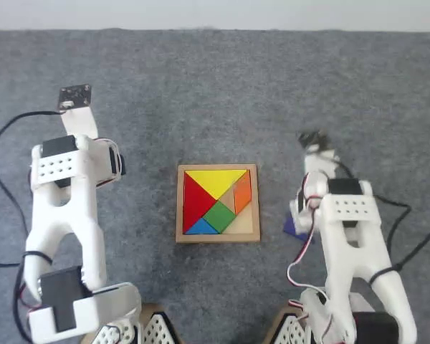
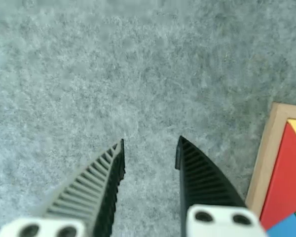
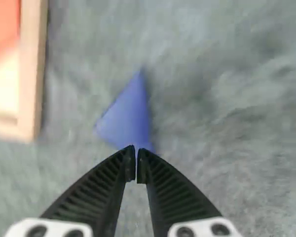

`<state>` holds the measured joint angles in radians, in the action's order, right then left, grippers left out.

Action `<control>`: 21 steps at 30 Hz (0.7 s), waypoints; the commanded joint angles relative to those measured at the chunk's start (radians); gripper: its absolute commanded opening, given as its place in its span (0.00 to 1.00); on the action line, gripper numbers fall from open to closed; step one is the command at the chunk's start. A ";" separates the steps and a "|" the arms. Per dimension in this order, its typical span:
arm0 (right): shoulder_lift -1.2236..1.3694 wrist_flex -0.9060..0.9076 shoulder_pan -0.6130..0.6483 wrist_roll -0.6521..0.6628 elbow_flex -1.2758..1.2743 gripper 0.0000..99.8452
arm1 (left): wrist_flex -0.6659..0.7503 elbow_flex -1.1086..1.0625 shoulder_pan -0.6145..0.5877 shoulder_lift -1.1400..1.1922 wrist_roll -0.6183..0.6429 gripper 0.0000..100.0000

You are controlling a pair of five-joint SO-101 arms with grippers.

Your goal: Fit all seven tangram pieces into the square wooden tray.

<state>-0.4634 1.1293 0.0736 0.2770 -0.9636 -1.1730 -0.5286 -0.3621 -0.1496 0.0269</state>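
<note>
A grey carpeted surface (image 1: 215,86) carries a square wooden tray (image 1: 181,204) at its middle. Inside the tray, a large yellow triangle (image 1: 216,180) fills the far side, a large red triangle (image 1: 194,199) the left, a green square (image 1: 219,214) sits in the centre, a small blue triangle (image 1: 201,227) lies at the near left and an orange piece (image 1: 243,192) on the right. The near right corner shows bare wood. A white left arm (image 1: 64,193) stands well left of the tray. A white right arm (image 1: 347,222) stands to its right, with a blue-violet piece (image 1: 294,228) peeking out beside it.
</note>
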 commanded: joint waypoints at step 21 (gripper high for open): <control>0.237 -0.102 -0.010 0.273 -0.003 0.01 | 0.018 0.008 0.002 -0.029 -0.009 0.17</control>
<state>-0.2854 1.0572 0.0767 0.5439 -1.0234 -1.1730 -0.5286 -0.3621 -0.1496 0.0269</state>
